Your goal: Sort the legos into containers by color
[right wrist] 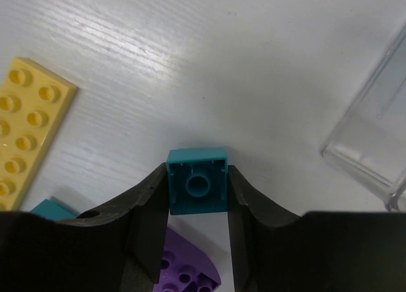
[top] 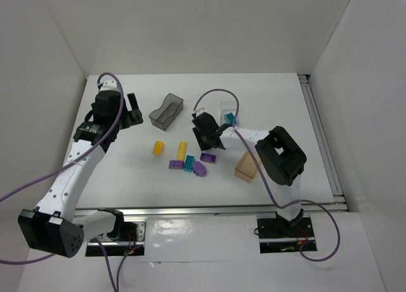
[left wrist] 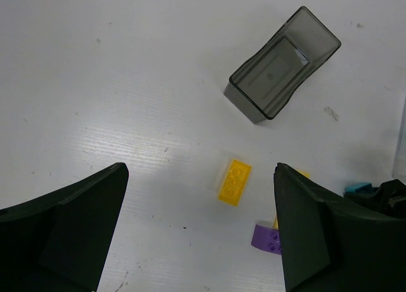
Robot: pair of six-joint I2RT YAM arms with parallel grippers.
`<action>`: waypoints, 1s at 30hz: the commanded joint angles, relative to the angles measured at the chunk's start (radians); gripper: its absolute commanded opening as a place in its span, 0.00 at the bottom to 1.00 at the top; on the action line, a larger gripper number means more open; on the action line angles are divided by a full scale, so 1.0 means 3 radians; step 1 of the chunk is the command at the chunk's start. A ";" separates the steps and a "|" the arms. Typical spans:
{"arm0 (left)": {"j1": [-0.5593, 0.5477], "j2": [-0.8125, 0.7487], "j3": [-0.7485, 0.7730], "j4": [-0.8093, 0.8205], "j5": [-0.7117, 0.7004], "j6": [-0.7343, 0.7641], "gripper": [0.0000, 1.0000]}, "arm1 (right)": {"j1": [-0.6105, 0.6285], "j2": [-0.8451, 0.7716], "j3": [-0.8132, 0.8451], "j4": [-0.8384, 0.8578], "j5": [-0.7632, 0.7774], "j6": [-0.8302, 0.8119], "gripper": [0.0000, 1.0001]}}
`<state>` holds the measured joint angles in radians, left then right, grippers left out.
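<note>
You're only starting the sort; teal brick (right wrist: 197,181) is in hand.
Your right gripper (right wrist: 197,178) is clamping it near the clear bin (right wrist: 374,139); left gripper (left wrist: 200,171) is hanging wide; grey bin (left wrist: 282,63) is looking empty; other legos (top: 198,168) are lying loose.

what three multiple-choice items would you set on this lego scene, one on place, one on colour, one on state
1. Which bin is nearest the left pincer? A dark B clear C amber
2. What colour is the brick in the right pincer? A yellow B teal C purple
3. How is the left pincer? A open and empty B shut on a brick C shut on a bin
Key: 1 A, the dark bin stands just beside it. 2 B, a teal brick sits clamped between its fingers. 3 A, its fingers stand wide apart with nothing between.
</note>
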<state>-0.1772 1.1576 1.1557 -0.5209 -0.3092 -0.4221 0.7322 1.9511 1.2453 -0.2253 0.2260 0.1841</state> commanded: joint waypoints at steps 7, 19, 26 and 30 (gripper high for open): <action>0.0018 0.0058 0.0075 0.0039 -0.0012 -0.0004 0.99 | -0.0134 -0.0535 0.0267 -0.0021 0.0443 0.0092 0.37; 0.0018 -0.0034 0.0008 0.0039 -0.0217 -0.0163 0.99 | -0.0901 -0.0460 0.0415 -0.0052 0.0249 0.0496 0.43; 0.0018 -0.0034 0.0008 0.0039 -0.0186 -0.0086 0.99 | -0.0907 -0.0515 0.0517 -0.0114 0.0279 0.0532 0.84; 0.0018 -0.0034 0.0008 0.0039 -0.0217 -0.0086 0.99 | -0.0734 -0.0868 0.0354 -0.0083 0.0377 0.0491 0.78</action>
<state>-0.1772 1.1732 1.1557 -0.5220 -0.3618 -0.4507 0.4641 1.8084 1.3518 -0.2657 0.3107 0.3264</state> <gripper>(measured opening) 0.993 0.798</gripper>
